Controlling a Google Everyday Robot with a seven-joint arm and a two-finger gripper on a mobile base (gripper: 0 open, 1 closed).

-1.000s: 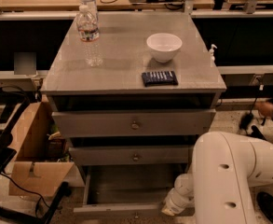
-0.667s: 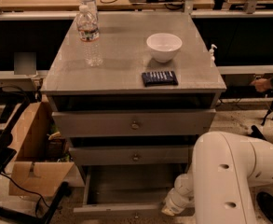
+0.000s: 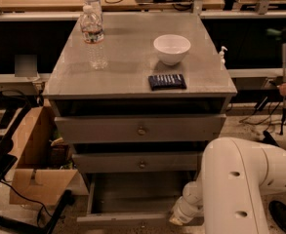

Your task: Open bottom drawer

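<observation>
The bottom drawer [image 3: 132, 220] of the grey cabinet stands pulled out toward me. Its grey tray interior [image 3: 137, 193] shows below the two upper drawer fronts, and its front runs along the bottom edge of the view. My white arm [image 3: 245, 189] fills the lower right. My gripper [image 3: 180, 219] sits at the end of the arm, low against the right end of the pulled-out drawer front, mostly hidden by the wrist.
The middle drawer [image 3: 141, 164] and top drawer [image 3: 141, 129] each have a small round knob. On the cabinet top [image 3: 128, 67] stand a water bottle [image 3: 93, 33], a white bowl [image 3: 172, 48] and a dark packet [image 3: 167, 81]. A cardboard box [image 3: 37, 179] sits at the left.
The drawer and my arm stay where they were. My gripper has opened a little, and a person's hand at the far right edge has shifted a little.
</observation>
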